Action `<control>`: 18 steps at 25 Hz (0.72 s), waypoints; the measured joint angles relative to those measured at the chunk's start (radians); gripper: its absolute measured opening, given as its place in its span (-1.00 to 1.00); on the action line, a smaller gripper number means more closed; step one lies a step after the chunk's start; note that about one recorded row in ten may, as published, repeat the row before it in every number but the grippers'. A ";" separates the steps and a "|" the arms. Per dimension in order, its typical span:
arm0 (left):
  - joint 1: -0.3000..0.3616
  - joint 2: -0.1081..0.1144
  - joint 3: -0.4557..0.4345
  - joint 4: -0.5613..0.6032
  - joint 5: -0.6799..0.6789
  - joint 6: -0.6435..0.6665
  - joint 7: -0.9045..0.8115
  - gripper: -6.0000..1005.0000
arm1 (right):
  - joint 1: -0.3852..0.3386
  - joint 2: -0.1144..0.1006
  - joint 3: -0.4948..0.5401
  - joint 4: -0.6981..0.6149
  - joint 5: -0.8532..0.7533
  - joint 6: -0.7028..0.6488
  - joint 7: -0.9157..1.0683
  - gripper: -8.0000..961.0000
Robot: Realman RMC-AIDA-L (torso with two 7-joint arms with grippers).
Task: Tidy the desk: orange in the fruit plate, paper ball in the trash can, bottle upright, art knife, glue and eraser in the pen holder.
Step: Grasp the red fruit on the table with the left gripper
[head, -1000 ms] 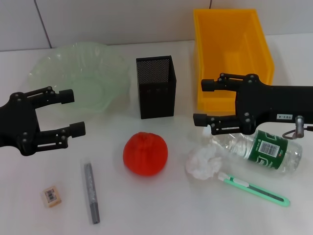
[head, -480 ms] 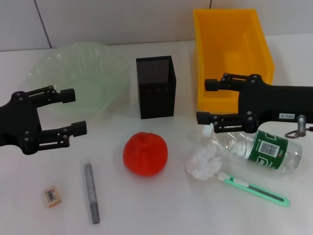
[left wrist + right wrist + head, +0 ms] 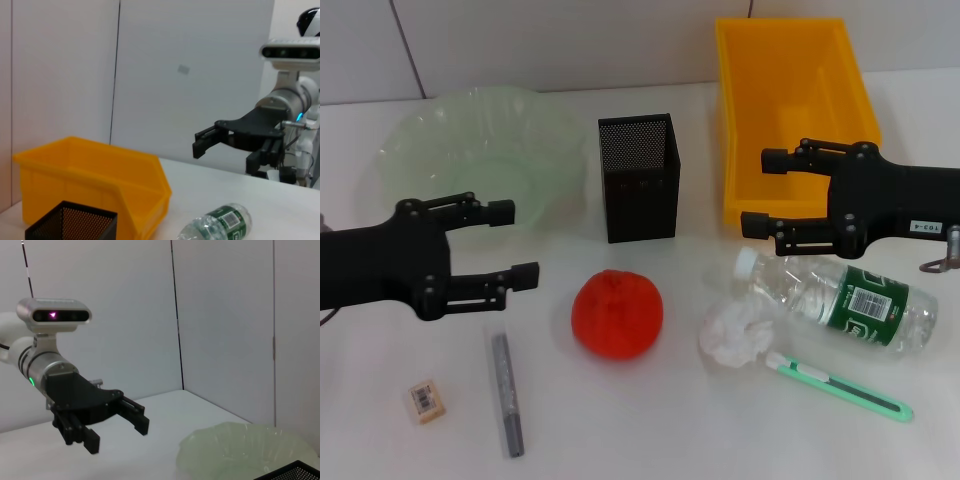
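Note:
An orange [image 3: 617,313] sits at the table's middle front. My left gripper [image 3: 515,243] hovers open just left of it, in front of the pale green fruit plate [image 3: 470,160]. The paper ball [image 3: 734,336] lies right of the orange, touching the clear bottle [image 3: 845,297], which lies on its side. A green art knife [image 3: 840,385] rests in front of them. The grey glue stick [image 3: 507,393] and the eraser [image 3: 425,400] lie front left. My right gripper [image 3: 760,192] is open above the bottle's cap, before the yellow trash can [image 3: 795,100]. The black mesh pen holder [image 3: 638,177] stands at centre back.
In the left wrist view the right gripper [image 3: 198,143] hangs above the bottle [image 3: 217,227], beyond the yellow trash can [image 3: 100,175] and the pen holder [image 3: 70,225]. The right wrist view shows the left gripper [image 3: 119,437] and the fruit plate [image 3: 240,450]. A tiled wall stands behind the table.
My left gripper has moved right, closer to the orange. My right gripper has drifted right and slightly back, off the bottle's neck. Both stay open.

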 joint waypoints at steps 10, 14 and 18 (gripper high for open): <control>-0.006 -0.018 0.100 -0.017 0.001 -0.127 -0.009 0.54 | -0.001 0.000 0.004 -0.002 0.000 0.000 0.002 0.69; -0.015 -0.021 0.153 -0.069 -0.004 -0.169 -0.005 0.53 | -0.002 0.000 0.015 -0.002 0.000 -0.002 0.002 0.68; -0.025 -0.022 0.159 -0.103 -0.005 -0.178 0.001 0.52 | -0.003 0.000 0.015 -0.002 0.000 -0.002 0.002 0.68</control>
